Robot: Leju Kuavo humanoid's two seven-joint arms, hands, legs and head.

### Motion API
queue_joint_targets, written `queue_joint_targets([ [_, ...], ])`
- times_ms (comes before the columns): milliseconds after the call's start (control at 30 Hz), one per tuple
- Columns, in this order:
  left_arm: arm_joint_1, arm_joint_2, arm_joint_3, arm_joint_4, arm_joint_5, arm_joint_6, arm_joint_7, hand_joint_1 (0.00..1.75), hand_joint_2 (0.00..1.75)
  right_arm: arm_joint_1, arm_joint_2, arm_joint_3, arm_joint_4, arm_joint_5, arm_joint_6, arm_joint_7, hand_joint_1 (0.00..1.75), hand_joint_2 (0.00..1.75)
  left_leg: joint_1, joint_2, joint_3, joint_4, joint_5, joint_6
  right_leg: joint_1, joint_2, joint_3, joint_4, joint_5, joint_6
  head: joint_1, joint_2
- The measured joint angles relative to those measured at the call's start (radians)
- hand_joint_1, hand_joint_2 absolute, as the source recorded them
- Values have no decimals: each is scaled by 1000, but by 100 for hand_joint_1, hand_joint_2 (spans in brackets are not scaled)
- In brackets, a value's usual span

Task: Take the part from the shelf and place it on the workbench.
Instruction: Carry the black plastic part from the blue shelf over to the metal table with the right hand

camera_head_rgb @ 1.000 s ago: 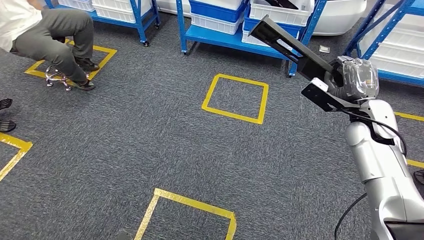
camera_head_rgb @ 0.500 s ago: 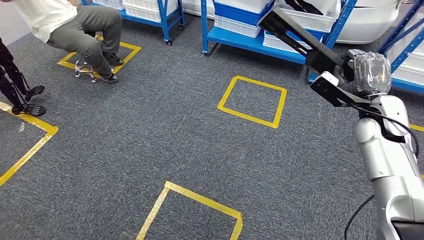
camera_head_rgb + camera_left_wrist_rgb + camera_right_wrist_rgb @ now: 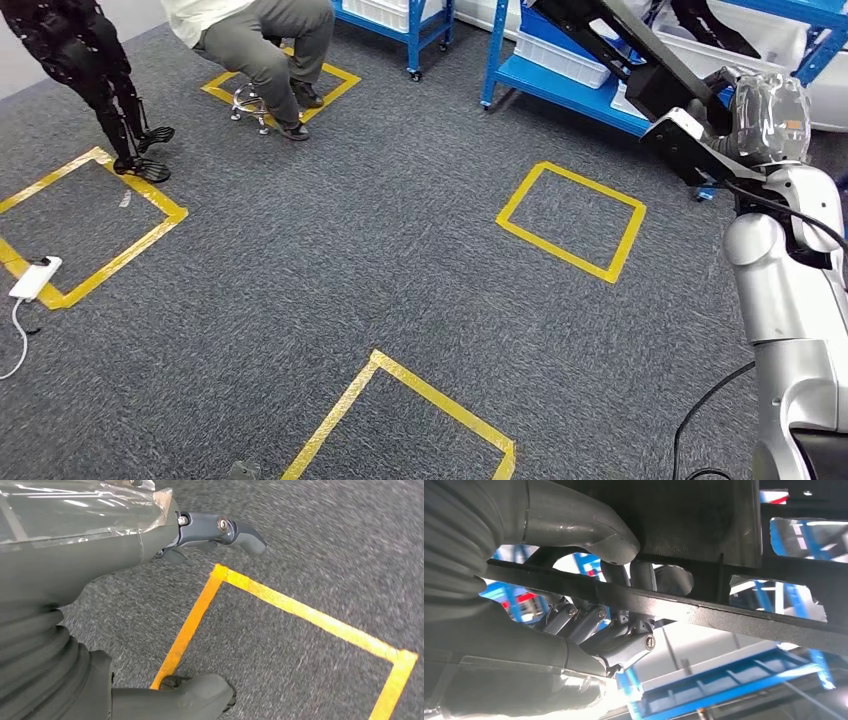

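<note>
part: long black bracket [image 3: 640, 55], held up in the air at the right, in front of the blue shelf [image 3: 560, 75]
axis: slants up and away toward the shelf
right hand [image 3: 765, 115]: fingers [image 3: 624, 645] wrapped round the part's bar
left hand [image 3: 125, 545]: holding nothing, fingers apart, above carpet and yellow tape [image 3: 300, 612]

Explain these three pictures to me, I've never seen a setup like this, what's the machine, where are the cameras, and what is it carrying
It is a walking humanoid robot with silver arms. The wide picture comes from its head, looking down at grey carpet marked with yellow tape squares; a person sits on a stool near blue shelves. The other two come from cameras at its wrists. The right hand grips a long black part; up close, its fingers wrap a bar of it. The left hand hangs over the floor, holding nothing.
</note>
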Motion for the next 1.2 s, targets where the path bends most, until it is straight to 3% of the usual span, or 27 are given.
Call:
queue_joint_targets([
  [67,0,0,4,0,5,2,1,0,175,-6,4,-5,-7,4,2,2,175,175,-2,-23,-8,6,2,-8,-2,30,44,-98,37,-1,-1,0],
  [100,1,0,6,0,6,3,3,0,175,-9,8,-7,-7,6,5,2,175,175,-4,-32,-13,7,5,-14,-1,36,51,-114,42,-7,-1,0],
  [167,5,0,10,0,6,4,7,0,175,-13,15,-8,-8,11,10,4,175,175,-3,-45,-17,5,10,-23,6,24,50,-115,45,-18,-1,0],
  [233,8,0,11,1,6,4,10,0,175,-15,19,-8,-8,14,13,4,175,175,-2,-50,-18,3,12,-26,9,19,50,-115,45,-20,0,0],
  [333,10,1,11,1,6,4,11,0,175,-19,24,-8,-7,15,14,4,175,175,-2,-52,-21,3,12,-27,2,14,51,-117,48,-25,-1,0],
  [367,11,2,12,1,6,5,12,0,175,-23,27,-8,-7,16,15,4,175,175,-3,-45,-22,6,10,-29,-3,11,52,-118,50,-29,-1,0],
  [400,12,1,12,1,6,7,14,0,175,-34,33,-8,-6,17,17,3,175,175,-2,-15,-43,49,-16,-33,-6,0,53,-120,52,-38,-4,0],
  [500,13,-3,12,2,5,13,16,0,175,-69,51,-6,2,20,22,-3,175,175,11,71,-145,267,-113,-53,3,-52,56,-121,50,-60,-11,0],
  [533,14,-5,12,2,5,14,16,0,175,-72,56,-5,6,22,23,-6,175,175,15,76,-148,275,-106,-57,5,-66,57,-121,49,-61,-12,0],
  [633,12,-7,13,3,6,18,14,0,175,-79,68,-2,12,28,23,-13,175,175,18,119,-55,101,-28,-57,9,-94,59,-119,43,-57,-12,0],
  [700,11,-8,14,3,6,20,11,0,175,-89,74,0,16,31,24,-16,175,175,11,140,-21,30,-11,-48,17,-108,59,-119,39,-49,-10,0],
  [800,13,-8,18,3,7,21,9,0,175,-95,81,3,24,32,27,-17,175,175,-1,113,-19,17,-9,-25,20,-127,60,-120,32,-32,-7,0],
  [867,14,-7,21,3,7,22,8,0,175,-94,85,5,29,33,28,-17,175,175,-2,93,-14,8,-2,-7,13,-96,45,-85,9,-28,-8,0],
  [933,12,-7,23,3,7,23,7,0,175,-95,85,5,36,35,28,-17,175,175,0,74,-12,4,2,3,8,-48,-5,22,-41,-36,-6,0],
  [1000,12,-8,25,3,7,23,4,0,175,-94,83,5,45,35,28,-17,175,175,0,53,-13,4,3,5,10,-30,-67,138,-77,-37,-6,0],
  [1033,13,-9,25,3,6,23,4,0,175,-92,81,5,49,33,27,-16,175,175,-1,41,-12,5,3,6,11,-27,-80,156,-75,-33,-6,0],
  [1067,14,-9,25,4,3,21,3,0,175,-90,78,4,52,29,26,-16,175,175,-1,31,-12,5,3,6,12,-25,-72,130,-56,-26,-6,0],
  [1133,15,-9,25,4,-7,11,5,0,175,-82,67,1,51,19,24,-16,175,175,-2,14,-11,6,4,5,12,-20,-14,-4,5,-15,-6,0],
  [1200,15,-8,25,4,-19,-2,4,0,175,-73,56,-3,43,10,22,-16,175,175,-5,1,-13,8,4,0,15,-15,31,-105,47,-20,-6,0],
])
